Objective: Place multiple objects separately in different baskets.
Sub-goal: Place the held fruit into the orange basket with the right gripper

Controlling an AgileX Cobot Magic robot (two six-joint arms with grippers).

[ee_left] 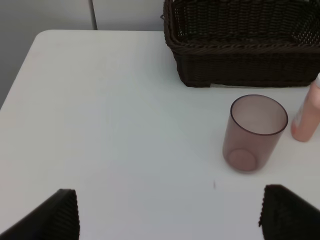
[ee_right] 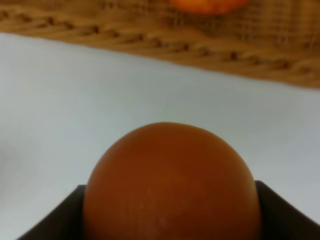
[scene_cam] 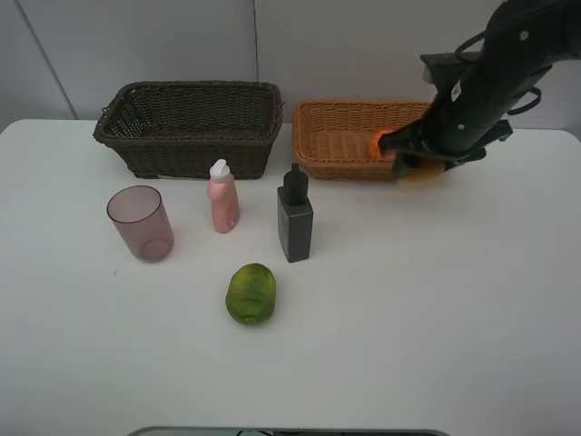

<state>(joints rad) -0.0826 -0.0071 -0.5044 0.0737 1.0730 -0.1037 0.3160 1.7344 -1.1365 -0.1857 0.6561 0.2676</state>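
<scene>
The right gripper (scene_cam: 419, 169) clamps a round orange fruit (ee_right: 172, 182), mostly hidden behind the arm, beside the light tan basket (scene_cam: 331, 145). Left gripper (ee_left: 167, 217) fingers spread, edges cropped. No readable labels.

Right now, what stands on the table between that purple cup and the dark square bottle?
The overhead view shows one thing between the mauve cup and the dark bottle: the pink bottle, upright, touching neither.

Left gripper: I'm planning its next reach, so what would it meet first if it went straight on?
Probably the mauve cup, well right of the centre line, ahead of the right-hand finger; the dark basket stands farther on. Depth is unclear.
</scene>
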